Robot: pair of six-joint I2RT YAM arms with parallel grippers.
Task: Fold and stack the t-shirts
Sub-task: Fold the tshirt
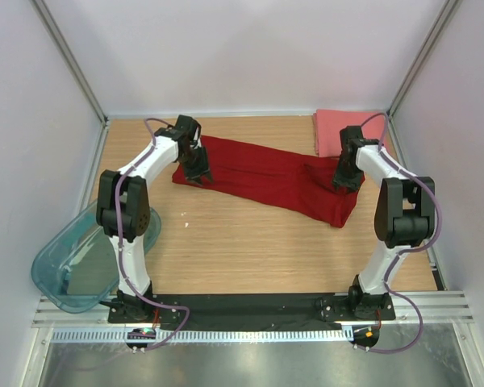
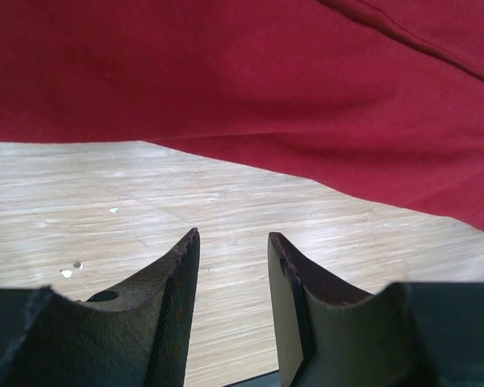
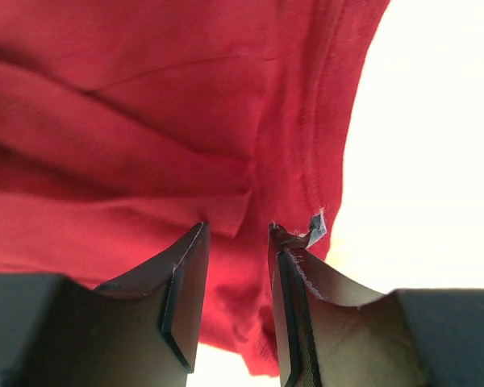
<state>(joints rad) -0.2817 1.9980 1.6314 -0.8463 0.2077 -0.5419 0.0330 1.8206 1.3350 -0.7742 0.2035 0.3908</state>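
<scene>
The dark red t-shirt (image 1: 266, 181) lies stretched across the back of the wooden table (image 1: 250, 250), partly folded into a long band. The salmon-pink t-shirt (image 1: 332, 129) rests folded in the back right corner. My left gripper (image 1: 198, 173) hangs at the red shirt's left end. Its jaws (image 2: 232, 234) are open over bare wood, with the cloth's edge (image 2: 266, 81) just ahead. My right gripper (image 1: 347, 182) is over the shirt's right end. In the right wrist view its jaws (image 3: 238, 227) stand apart, with the red cloth (image 3: 145, 121) and a hem beneath and between them.
A translucent teal plastic bin (image 1: 73, 266) sits at the table's left edge beside the left arm. White walls and metal posts close in the back and both sides. A few small white specks (image 2: 68, 272) lie on the wood near the left gripper.
</scene>
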